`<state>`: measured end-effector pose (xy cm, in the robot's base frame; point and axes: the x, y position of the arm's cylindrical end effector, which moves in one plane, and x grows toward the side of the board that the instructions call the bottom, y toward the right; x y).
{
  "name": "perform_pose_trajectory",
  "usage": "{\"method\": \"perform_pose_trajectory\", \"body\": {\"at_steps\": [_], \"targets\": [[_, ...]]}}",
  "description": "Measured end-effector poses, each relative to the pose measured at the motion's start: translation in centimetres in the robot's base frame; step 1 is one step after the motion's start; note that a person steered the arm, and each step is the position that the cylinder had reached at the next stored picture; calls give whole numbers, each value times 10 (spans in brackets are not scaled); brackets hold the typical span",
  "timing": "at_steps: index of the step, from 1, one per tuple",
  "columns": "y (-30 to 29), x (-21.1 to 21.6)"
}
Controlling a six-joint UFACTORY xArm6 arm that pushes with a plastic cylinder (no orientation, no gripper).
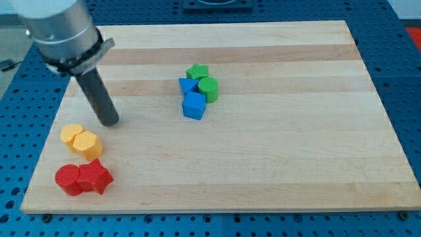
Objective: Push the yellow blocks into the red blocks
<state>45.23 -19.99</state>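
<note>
Two yellow blocks lie at the view's lower left: a rounded one (pixel 72 133) and a hexagonal one (pixel 85 143), touching each other. Just below them sit two red blocks: a round one (pixel 67 179) and a star-shaped one (pixel 95 176), side by side. The lower yellow block nearly touches the red star. My tip (pixel 110 122) rests on the board just up and to the right of the yellow blocks, a small gap away.
Near the board's middle is a cluster: a green star block (pixel 197 71), a green round block (pixel 208 87), a blue block (pixel 187 86) and a blue cube (pixel 194 105). The wooden board (pixel 296 131) lies on a blue perforated table.
</note>
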Motion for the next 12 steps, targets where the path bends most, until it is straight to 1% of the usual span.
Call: {"method": "perform_pose_trajectory", "body": {"at_steps": [1, 2, 3, 6, 7, 8, 9, 10, 12], "targets": [[-62, -9], [-105, 15], [-102, 34], [-58, 64], [-58, 61], [-58, 38], [-47, 24], [-30, 25], [-34, 47]]}}
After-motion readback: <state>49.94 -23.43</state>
